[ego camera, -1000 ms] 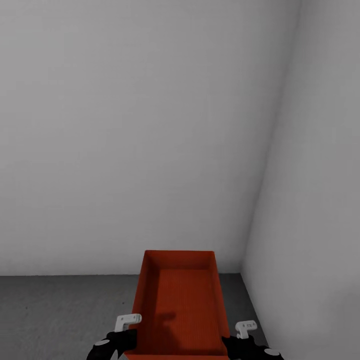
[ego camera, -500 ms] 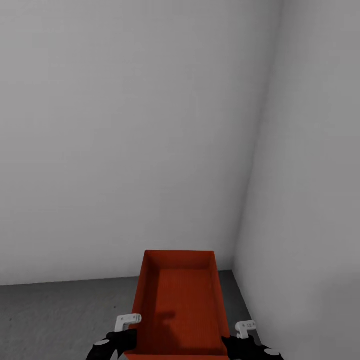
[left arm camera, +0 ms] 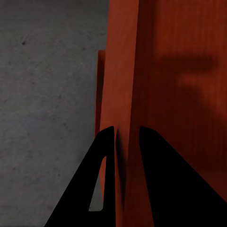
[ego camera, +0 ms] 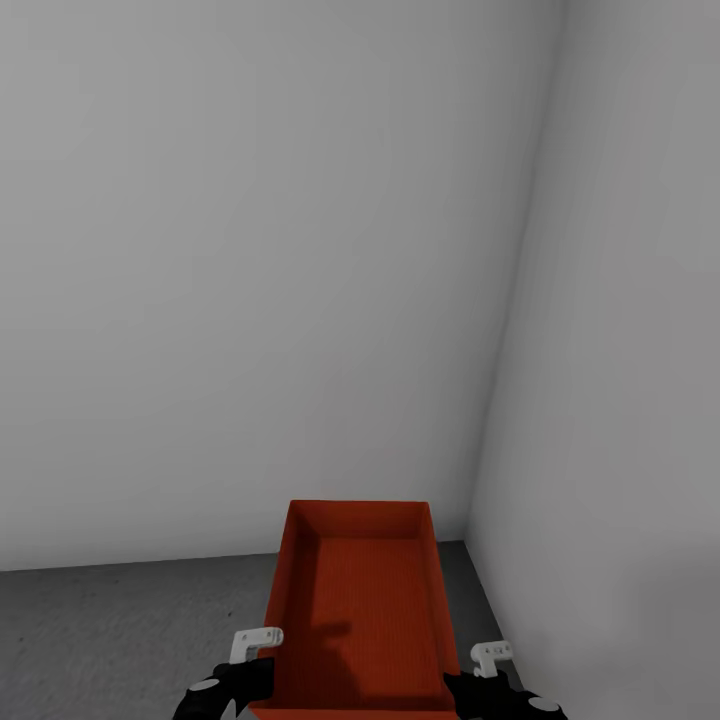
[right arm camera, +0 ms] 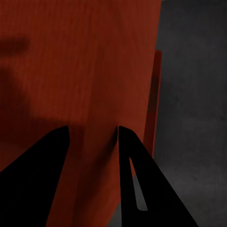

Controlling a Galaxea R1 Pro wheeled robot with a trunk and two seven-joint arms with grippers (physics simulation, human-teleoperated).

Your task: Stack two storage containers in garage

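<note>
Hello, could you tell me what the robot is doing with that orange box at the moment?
The robot holds an empty orange-red storage container in both arms: the left end effector pinches one side wall, the right end effector the opposite one. It faces a corner of pale grey walls above the dark grey concrete floor. Another orange-red edge shows just beneath the container, though what it belongs to is unclear.

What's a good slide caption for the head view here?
Both grippers, left and right, grip the orange-red container by its side walls near a grey-walled corner.
</note>
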